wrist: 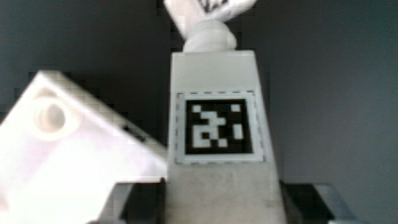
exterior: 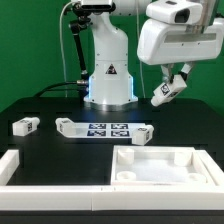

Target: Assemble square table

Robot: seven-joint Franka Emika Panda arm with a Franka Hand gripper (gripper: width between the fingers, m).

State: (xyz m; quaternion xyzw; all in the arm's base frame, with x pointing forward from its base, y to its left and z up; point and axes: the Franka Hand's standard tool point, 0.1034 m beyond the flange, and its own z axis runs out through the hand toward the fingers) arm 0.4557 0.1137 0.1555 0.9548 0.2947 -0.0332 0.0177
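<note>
Gripping a white leg (wrist: pixel 217 75) between jaws closed partway on its sides, the claw (wrist: pixel 215 202) hangs above the desk (exterior: pixel 40 105) at the exterior view's right. The leg is tilted, its screw end pointing away from the claw. Just below and nearer lies the square top (exterior: pixel 118 165), rim up, and the wrist view catches one corner with a round hole (wrist: pixel 54 118).

I'd say the step in hand is carrying this leg to a corner. The next move calls for righting it, lining its screw end over a hole, and lowering gently before any twist.

A second leg (exterior: pixel 25 126) waits at far left, with the marker board (exterior: pixel 103 129) between.

As for writing, the leg's tag (wrist: pixel 217 125) is only a black-and-white pattern, and the base (exterior: pixel 108 85) carries a triangle sticker too small to read.
</note>
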